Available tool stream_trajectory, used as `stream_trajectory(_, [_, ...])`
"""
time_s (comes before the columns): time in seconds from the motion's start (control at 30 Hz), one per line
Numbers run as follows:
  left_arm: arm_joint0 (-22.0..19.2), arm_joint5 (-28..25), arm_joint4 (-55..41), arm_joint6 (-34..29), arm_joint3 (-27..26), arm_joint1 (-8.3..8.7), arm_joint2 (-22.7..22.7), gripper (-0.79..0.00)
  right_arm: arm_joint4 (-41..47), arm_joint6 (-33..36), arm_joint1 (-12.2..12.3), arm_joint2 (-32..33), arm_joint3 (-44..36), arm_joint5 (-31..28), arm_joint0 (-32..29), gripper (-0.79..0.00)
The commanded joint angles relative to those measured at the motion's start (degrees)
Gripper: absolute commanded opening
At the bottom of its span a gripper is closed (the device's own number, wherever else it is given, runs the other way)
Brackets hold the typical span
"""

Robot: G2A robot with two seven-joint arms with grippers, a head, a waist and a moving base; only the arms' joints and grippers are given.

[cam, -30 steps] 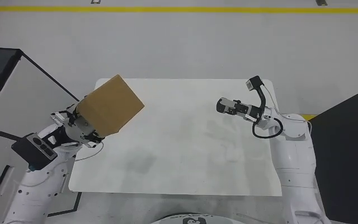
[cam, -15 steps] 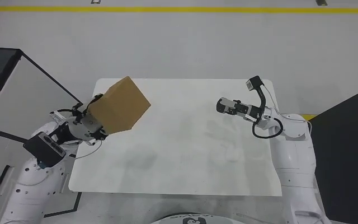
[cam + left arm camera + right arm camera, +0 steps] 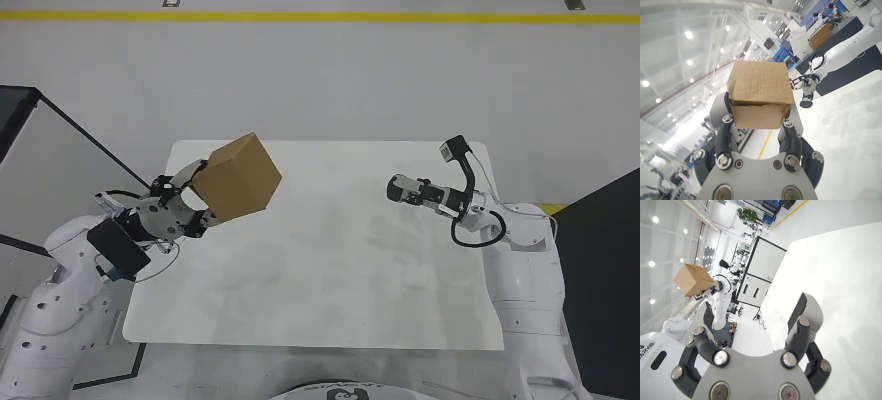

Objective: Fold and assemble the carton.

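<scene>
A brown cardboard carton (image 3: 238, 176), folded into a box shape, hangs tilted in the air over the left part of the white table (image 3: 330, 290). My left gripper (image 3: 196, 206) is shut on the carton (image 3: 759, 94), its fingers (image 3: 726, 102) clamping the two sides near a loose flap edge. Far across the table, my right gripper (image 3: 393, 188) stands open with nothing between its fingers (image 3: 800, 308). In the right wrist view the carton (image 3: 693, 279) is small and far off, held up by the left arm.
A black-framed cabinet (image 3: 40, 130) stands off the table's left side, and a dark panel (image 3: 610, 270) lies off the right side. A yellow floor line (image 3: 320, 16) runs behind the table.
The left arm has carried the carton to the right and farther over the table, turning it as it went. The right arm has not moved.
</scene>
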Motion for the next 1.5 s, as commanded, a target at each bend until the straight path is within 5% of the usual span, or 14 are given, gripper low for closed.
stream_trajectory(0.0, [-0.01,-5.75,-6.05,-6.98,0.35,0.00,-0.38,-0.785,0.00,0.00,0.00,0.00,0.00,0.00,0.00,0.000])
stream_trajectory(0.07, [-0.49,-8.56,-12.94,-11.60,0.26,-0.14,-0.84,-0.785,0.00,0.00,0.00,0.00,0.00,0.00,0.00,0.000])
stream_trajectory(0.4, [-0.53,-8.12,-13.96,-12.55,0.06,-0.22,-0.79,-0.785,0.00,0.00,0.00,0.00,0.00,0.00,0.00,0.000])
stream_trajectory(0.5, [-0.45,-10.89,-20.38,-19.68,0.76,-0.36,-0.01,-0.785,0.00,0.00,0.00,0.00,0.00,0.00,0.00,0.000])
stream_trajectory(0.73, [-0.68,-8.02,-53.31,-49.64,4.59,-0.79,2.46,-0.785,0.00,0.00,0.00,0.00,0.00,0.00,0.00,0.000])
stream_trajectory(1.07, [-0.55,-7.75,-58.46,-51.07,4.21,-0.94,3.02,-0.785,0.00,0.00,0.00,0.00,0.00,0.00,0.00,0.000])
stream_trajectory(1.23, [-0.06,-12.64,-76.52,-60.55,3.12,-0.53,4.26,-0.785,0.00,0.00,0.00,0.00,0.00,0.00,0.00,0.000])
stream_trajectory(1.47, [0.16,-9.56,-93.16,-75.00,-0.30,0.69,1.90,-0.785,0.00,0.00,0.00,0.00,0.00,0.00,0.00,0.000])
